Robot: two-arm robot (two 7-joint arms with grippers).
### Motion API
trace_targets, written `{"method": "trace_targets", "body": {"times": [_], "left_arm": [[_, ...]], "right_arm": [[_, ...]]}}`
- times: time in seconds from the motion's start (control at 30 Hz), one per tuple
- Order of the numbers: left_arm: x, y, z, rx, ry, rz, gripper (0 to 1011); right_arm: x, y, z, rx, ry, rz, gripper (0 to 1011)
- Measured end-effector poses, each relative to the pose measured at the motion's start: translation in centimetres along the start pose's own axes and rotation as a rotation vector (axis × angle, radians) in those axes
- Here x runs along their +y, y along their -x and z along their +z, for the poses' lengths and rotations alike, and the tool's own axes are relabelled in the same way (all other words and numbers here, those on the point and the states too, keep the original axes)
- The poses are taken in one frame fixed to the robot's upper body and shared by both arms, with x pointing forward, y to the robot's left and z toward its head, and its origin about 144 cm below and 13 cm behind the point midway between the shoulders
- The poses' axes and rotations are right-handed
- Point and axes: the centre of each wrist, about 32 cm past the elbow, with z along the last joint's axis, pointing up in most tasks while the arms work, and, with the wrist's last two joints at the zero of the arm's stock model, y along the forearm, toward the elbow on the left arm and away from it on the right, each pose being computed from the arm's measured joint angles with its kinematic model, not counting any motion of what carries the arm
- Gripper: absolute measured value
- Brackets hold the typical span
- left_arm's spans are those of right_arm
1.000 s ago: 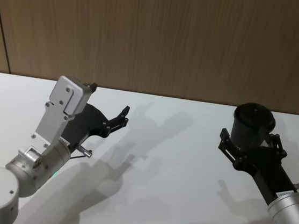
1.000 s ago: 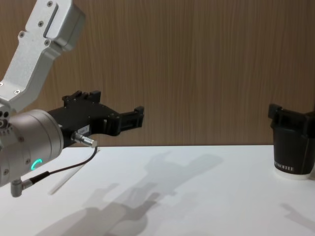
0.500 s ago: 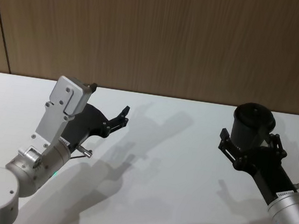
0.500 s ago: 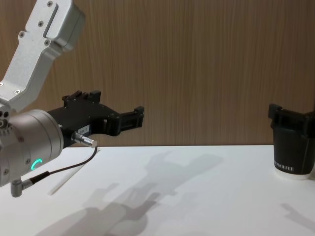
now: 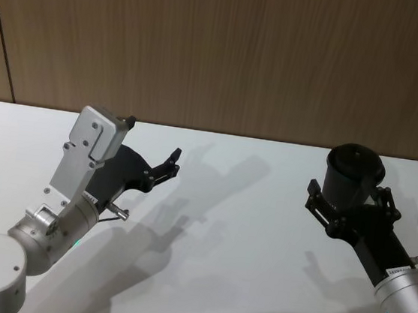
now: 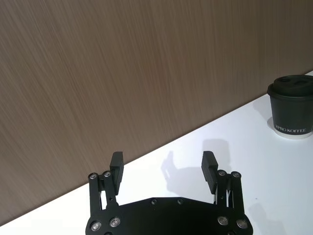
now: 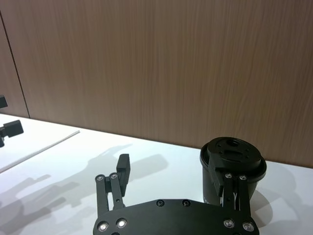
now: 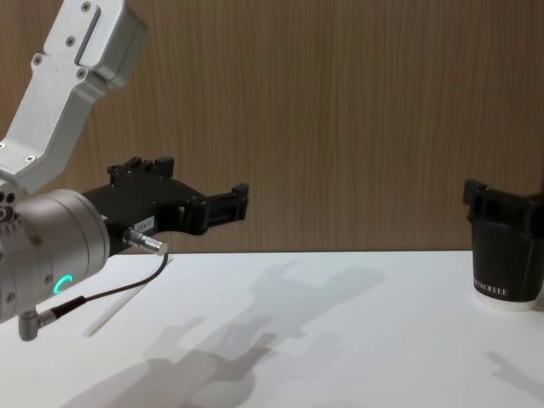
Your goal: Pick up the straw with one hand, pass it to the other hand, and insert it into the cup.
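Note:
The straw is a thin white stick lying flat on the white table, under my left arm; the right wrist view shows the straw far off. My left gripper hovers above the table, open and holding nothing. A black lidded cup stands upright at the right. Just in front of the cup my right gripper is open, with one finger overlapping the cup's side.
A wood-panelled wall runs along the back edge of the table. A thin dark cable hangs from my left wrist, crossing over the straw.

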Motion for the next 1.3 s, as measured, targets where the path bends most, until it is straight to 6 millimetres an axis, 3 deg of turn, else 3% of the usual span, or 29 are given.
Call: {"method": "trace_targets", "body": {"times": [0.63,1.3], "left_arm": [[0.0,0.2,0.0,0.011,-0.003,0.01,1000],[1.1,0.0,0.9,0.105,-0.063,0.168,1000]], "right_arm": [[0.0,0.0,0.0,0.0,0.0,0.0,1001],[0.0,0.0,0.0,0.0,0.0,0.0,1001]]}}
